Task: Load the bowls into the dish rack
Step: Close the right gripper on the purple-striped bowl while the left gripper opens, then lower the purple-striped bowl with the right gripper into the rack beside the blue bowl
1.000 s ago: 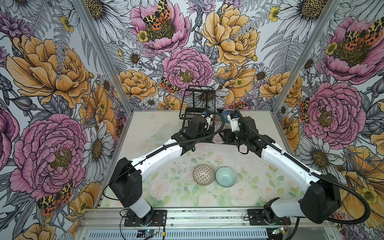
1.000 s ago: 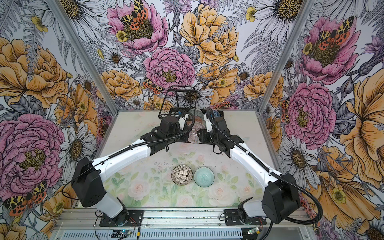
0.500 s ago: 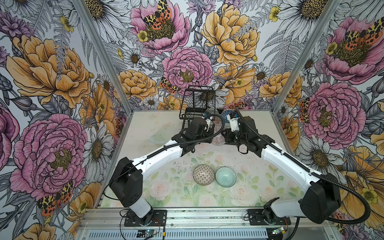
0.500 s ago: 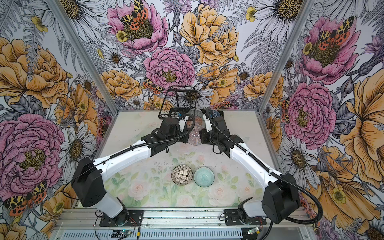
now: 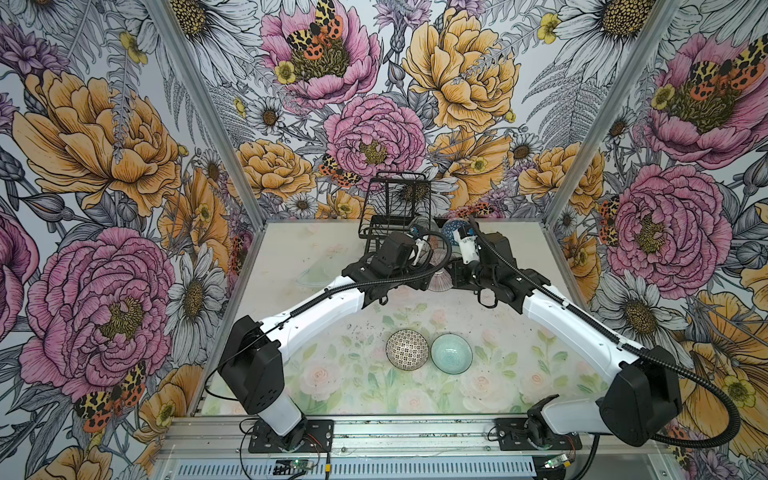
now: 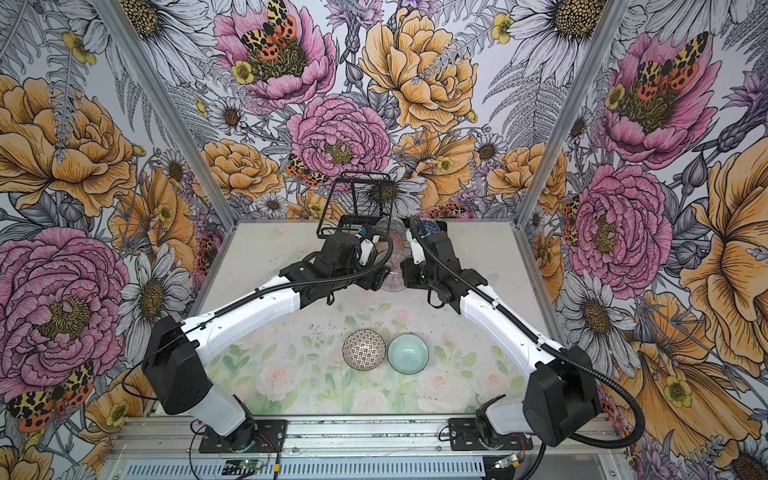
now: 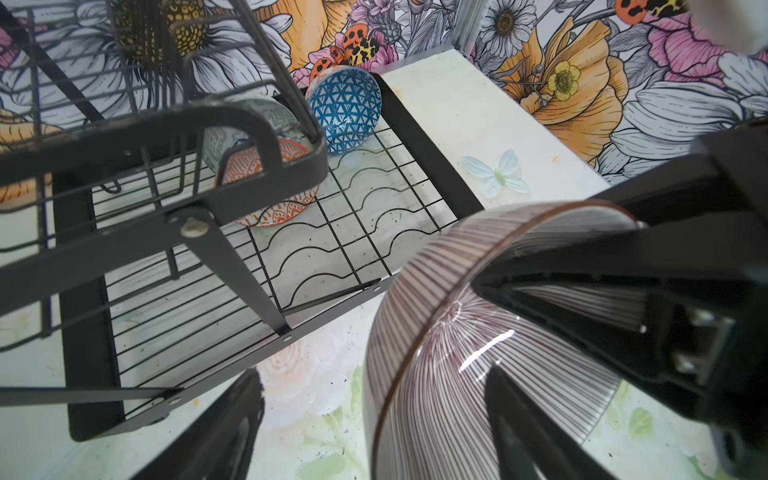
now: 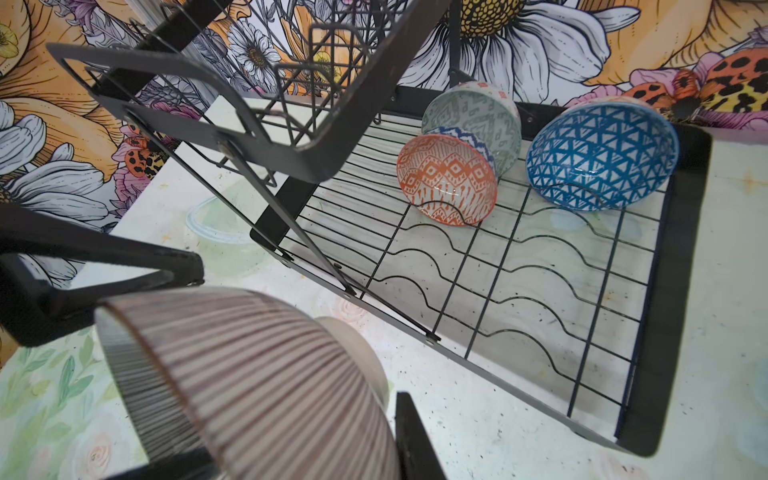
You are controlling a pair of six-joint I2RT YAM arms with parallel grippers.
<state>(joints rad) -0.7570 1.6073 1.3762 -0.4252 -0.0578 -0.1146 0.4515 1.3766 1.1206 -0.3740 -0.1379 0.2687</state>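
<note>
While the small round pink-striped ceramic bowl [image 7: 436,353] hangs tipped on its side just above the desk [image 5: 316,374], close before the front rim of the black wire dish rack [image 8: 673,291], the right gripper [image 8: 299,432] is clamped on its wall and carries it. The left gripper [image 7: 374,376] has its fingers [image 7: 216,428] spread wide, one on either side of the bowl's near rim, gripping nothing. The rack stands at the middle of the desk's back edge. On its slotted floor three bowls lie on their sides. The blue lattice bowl [image 8: 602,158] is near the rack's back right corner. The orange-and-white bowl [image 8: 446,178] leans against the patterned grey-green bowl [image 8: 473,120] behind it. Near the middle of the desk's front edge, the black-and-white tiled bowl [image 5: 407,348] and the plain pale teal bowl [image 5: 451,354] stand upright, side by side.
</note>
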